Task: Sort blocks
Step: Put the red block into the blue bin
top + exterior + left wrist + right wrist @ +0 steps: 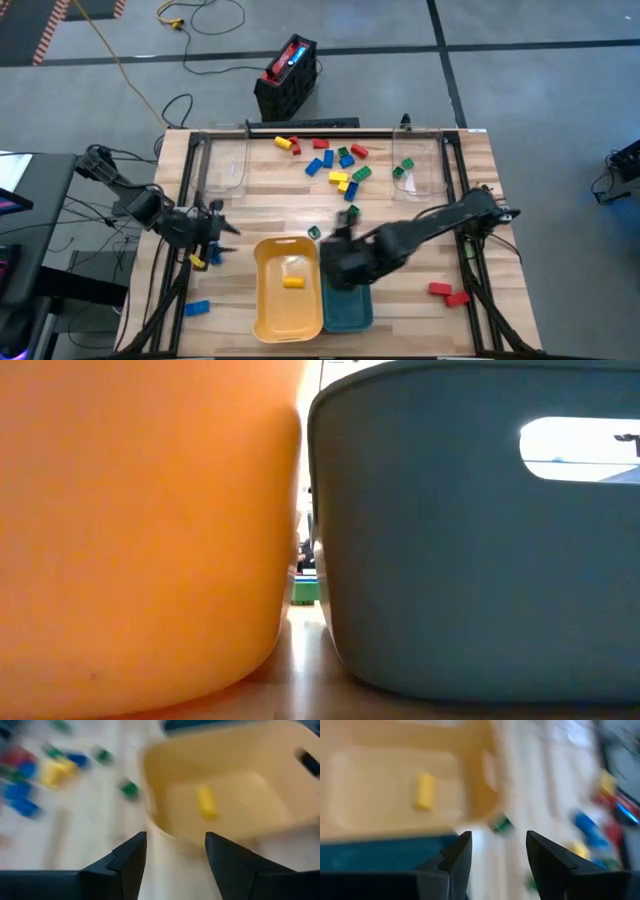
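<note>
A wooden bench point(420, 215) carries two trays side by side: a yellow tray point(268, 310) holding one yellow block point(292, 282), and a teal tray point(348, 310). The right pincer point(335, 262) hangs open and empty over the teal tray; the left pincer point(215, 240), also open, moves beside the yellow tray. Most loose blocks point(335, 165) lie well beyond both.

lab: taped concrete floor point(520, 25), cables point(130, 70)

We count two trays, one yellow tray point(288, 290) and one teal tray point(348, 308), two clear containers point(226, 165) at the frame's top, and roughly twenty blocks point(340, 180), one in the yellow tray.
</note>
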Controlling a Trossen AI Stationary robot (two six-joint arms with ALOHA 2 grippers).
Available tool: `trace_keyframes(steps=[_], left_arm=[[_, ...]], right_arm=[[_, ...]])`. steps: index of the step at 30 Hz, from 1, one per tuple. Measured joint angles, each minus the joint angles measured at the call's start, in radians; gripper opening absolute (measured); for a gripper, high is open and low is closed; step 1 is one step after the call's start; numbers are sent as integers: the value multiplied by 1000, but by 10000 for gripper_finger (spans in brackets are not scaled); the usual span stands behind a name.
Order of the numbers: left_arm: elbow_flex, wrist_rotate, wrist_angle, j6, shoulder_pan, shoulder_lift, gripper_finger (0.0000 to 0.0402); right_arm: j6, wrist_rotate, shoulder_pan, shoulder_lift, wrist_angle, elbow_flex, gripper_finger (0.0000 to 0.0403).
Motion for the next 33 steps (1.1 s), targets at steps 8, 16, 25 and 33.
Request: trace_keyframes(steps=[8,16,25,33], left_arm=[[53,168,-315,-236,-1,210,199],[54,273,-448,-497,-5,328,199],[54,217,-449,-531,-26,339,199],[54,112,-412,-510,-26,339,199]], right_arm=[[507,263,137,-344,-128,-430,195],[635,139,142,-507,38,-785,195],[711,-262,184,-443,59,-855,207],[769,-512,284,-301,-18,-856,245]])
